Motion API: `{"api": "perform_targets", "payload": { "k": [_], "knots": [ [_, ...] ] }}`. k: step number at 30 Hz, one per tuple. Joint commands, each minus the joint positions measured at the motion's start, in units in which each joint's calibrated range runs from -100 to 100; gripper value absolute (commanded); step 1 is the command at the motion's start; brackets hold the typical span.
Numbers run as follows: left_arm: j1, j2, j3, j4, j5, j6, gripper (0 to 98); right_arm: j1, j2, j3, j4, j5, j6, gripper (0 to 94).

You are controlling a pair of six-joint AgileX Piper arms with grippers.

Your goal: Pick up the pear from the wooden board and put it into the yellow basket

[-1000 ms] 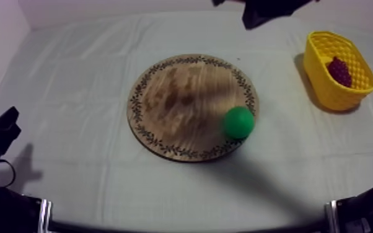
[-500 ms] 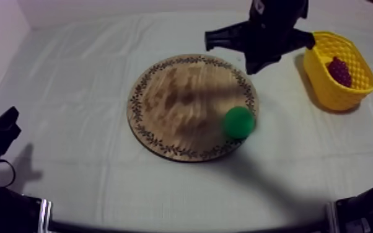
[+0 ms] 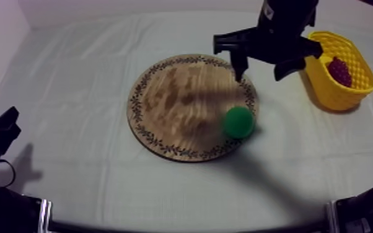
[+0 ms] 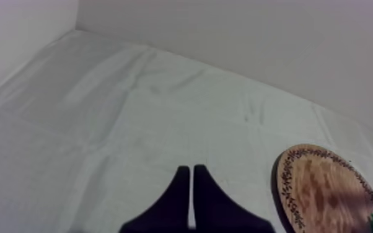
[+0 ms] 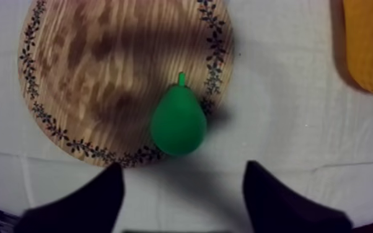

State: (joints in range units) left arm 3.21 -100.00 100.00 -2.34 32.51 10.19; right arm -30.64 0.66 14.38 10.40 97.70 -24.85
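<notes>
Two fingers of our right hand hang spread & empty near the pear. We'd best centre on its belly by the wooden board rim, then close gently.

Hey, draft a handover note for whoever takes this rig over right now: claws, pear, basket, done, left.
Left claw shut, empty, low at left. Right claw open, empty, over the right rim of the wooden board, near the pear. Pear lies on the board by that rim. Yellow basket at right holds grapes. Done: nothing picked yet. Left: grasp pear, put it in basket.
</notes>
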Motion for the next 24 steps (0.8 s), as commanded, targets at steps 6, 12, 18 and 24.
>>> {"api": "perform_targets", "payload": {
  "k": [6, 12, 18, 24],
  "knots": [
    [0.0, 0.0, 0.0, 0.02, 0.0, 0.0, 0.1, 0.3, -2.2, 5.7, -0.4, -3.9, 1.1, 89.5],
    [0.0, 0.0, 0.0, 0.02, 0.0, 0.0, 0.1, 2.0, -2.6, 11.7, -2.9, -11.1, 3.1, 92.4],
    [0.0, 0.0, 0.0, 0.02, 0.0, 0.0, 0.1, 1.7, -1.2, 16.0, -5.0, -17.2, 4.6, 92.7],
    [0.0, 0.0, 0.0, 0.02, 0.0, 0.0, 0.1, 0.5, 2.2, 17.8, -6.5, -21.4, 5.1, 92.7]
  ]
}}
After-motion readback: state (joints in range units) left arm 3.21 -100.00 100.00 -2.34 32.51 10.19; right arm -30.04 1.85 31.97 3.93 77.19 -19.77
